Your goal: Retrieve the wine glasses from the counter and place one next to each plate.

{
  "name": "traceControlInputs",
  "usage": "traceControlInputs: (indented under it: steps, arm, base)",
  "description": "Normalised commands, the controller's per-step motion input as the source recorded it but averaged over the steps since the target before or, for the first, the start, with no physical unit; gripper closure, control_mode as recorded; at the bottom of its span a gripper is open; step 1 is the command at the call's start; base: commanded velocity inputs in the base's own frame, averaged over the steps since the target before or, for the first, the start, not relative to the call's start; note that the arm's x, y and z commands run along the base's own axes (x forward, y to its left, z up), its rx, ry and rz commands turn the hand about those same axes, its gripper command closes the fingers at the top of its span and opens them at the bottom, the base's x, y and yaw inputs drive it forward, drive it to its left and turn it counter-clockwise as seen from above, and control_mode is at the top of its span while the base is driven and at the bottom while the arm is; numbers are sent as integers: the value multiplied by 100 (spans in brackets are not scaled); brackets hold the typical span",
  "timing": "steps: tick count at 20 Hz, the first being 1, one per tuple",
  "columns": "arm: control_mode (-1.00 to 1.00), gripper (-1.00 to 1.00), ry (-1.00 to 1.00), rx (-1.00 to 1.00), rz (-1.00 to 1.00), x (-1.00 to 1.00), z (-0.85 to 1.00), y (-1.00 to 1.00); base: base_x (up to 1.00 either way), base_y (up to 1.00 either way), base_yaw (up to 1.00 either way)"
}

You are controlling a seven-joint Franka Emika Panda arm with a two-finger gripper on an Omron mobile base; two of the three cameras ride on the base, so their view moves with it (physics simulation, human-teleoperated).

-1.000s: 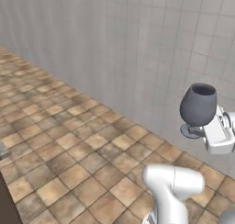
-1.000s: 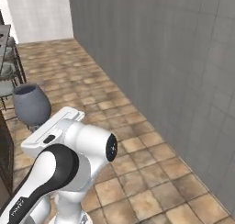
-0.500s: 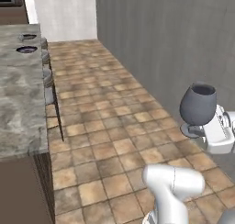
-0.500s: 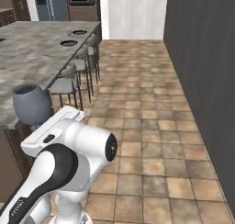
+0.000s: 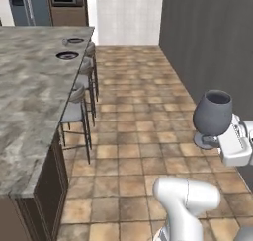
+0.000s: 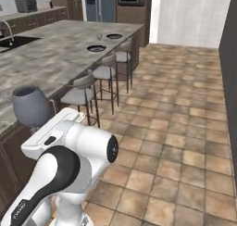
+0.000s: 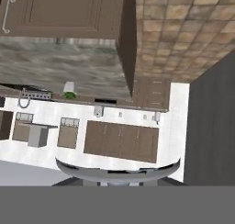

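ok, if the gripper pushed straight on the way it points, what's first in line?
The goblet, already clamped in the gripper. Past it, the line seems to clear the island and reach the far cabinets; depth is unclear.

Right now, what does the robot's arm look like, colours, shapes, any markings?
The arm is glossy white with rounded, tube-like segments and a black band curving along the lower link. A dark round cap sits on the side of one joint, and small grey lettering runs along the bottom segment, too small to read. The hand is a boxy white block with small dark spots on its side.
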Motion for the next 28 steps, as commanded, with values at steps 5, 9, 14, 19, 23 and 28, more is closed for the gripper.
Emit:
traceControlInputs:
  steps: [5, 9, 14, 19, 23, 28]
  arm:
    - [100, 100, 0, 0, 0, 0, 0, 0]
    - [100, 100, 0, 0, 0, 0, 0, 0]
    - [100, 100, 0, 0, 0, 0, 0, 0]
    - [100, 100, 0, 0, 0, 0, 0, 0]
    - [100, 100, 0, 0, 0, 0, 0, 0]
    - [100, 100, 0, 0, 0, 0, 0, 0]
  base:
    - [100, -100, 15]
    - [97, -100, 11]
    - [97, -100, 11]
    - [100, -100, 13]
    - [100, -100, 19]
    - [100, -89, 39]
